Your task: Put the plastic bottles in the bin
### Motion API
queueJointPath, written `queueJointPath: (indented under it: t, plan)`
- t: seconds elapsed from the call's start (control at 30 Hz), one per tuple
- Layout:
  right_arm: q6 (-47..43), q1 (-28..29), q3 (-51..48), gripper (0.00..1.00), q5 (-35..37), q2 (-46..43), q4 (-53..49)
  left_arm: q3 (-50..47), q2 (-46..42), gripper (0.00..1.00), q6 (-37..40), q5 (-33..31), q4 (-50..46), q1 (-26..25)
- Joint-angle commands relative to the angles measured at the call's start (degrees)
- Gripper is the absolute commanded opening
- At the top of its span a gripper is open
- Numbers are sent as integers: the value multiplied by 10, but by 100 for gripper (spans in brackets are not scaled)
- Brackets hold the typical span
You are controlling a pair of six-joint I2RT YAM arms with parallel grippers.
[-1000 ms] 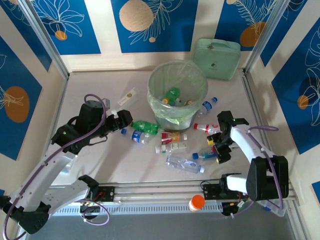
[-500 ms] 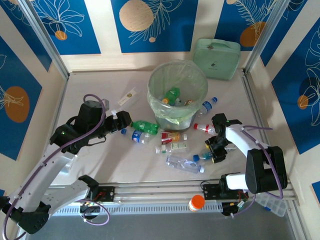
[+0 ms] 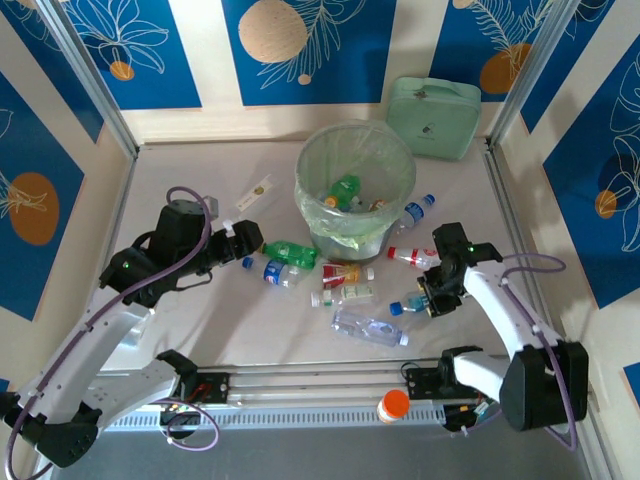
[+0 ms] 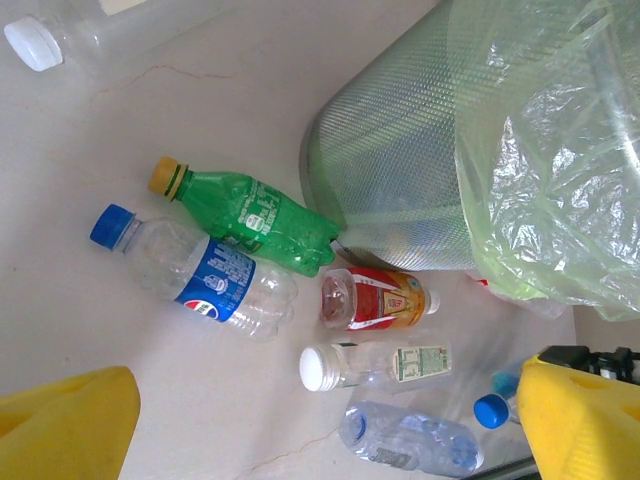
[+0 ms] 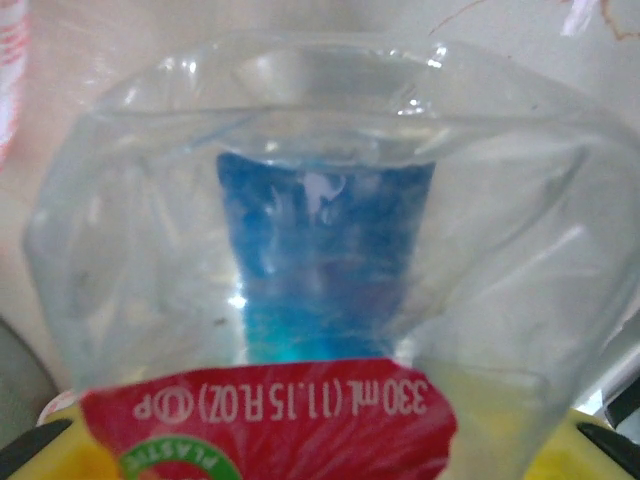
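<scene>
The right pincer [image 3: 433,297] is closing on a blue-capped bottle [image 5: 320,200], readying it for the bin [image 3: 305,190]; the left pincer [image 3: 247,246] hangs wide open, empty.

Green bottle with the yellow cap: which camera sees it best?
The left wrist camera: the green bottle lies close and whole, cap and label plain. The top external view shows it small, beside the bin.

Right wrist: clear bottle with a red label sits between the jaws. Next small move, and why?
I'd probably close the jaws firmly on the clear bottle before lifting. It sits close against the camera between the jaws, and from above the right gripper is low over it on the table, short of the bin. Whether the grip is firm I cannot tell.
</scene>
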Motion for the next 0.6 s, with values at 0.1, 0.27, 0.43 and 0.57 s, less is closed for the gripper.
queueJointPath:
  t: [0.1, 0.27, 0.43, 0.57]
  plan:
    - [-48, -4, 68, 39, 18, -66, -78, 16, 7, 96, 7, 0, 22, 1]
    - [-114, -6, 134, 39, 14, -110, -104, 11, 5, 96, 4, 7, 37, 1]
    - [-211, -3, 204, 39, 1, -141, -82, 11, 7, 96, -3, 32, 68, 1]
    - [-268, -2, 268, 40, -18, -145, -68, 23, 12, 96, -1, 47, 87, 1]
